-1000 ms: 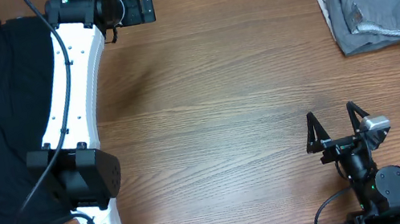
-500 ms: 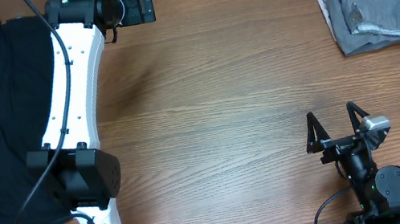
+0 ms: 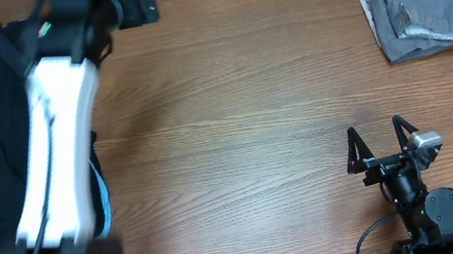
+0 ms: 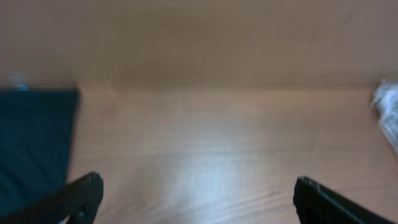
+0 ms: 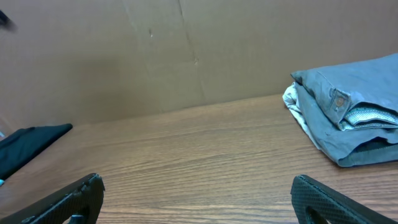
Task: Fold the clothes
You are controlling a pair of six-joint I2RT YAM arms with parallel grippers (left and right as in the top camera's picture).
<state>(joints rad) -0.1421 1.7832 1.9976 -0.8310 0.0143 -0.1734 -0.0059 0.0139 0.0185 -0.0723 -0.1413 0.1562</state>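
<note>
My left gripper (image 4: 198,182): apart, empty. Black garment (image 4: 34,143) ahead-left of it, unfolded. Judged soft, light, limp; I'd pinch a hem corner. Right gripper (image 5: 196,182) apart; grey shorts (image 5: 348,106) ahead-right, folded.

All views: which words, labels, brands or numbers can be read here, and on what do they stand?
None can be read.
The small patch on the grey shorts is too small to read.
The left wrist view is blurred.
</note>
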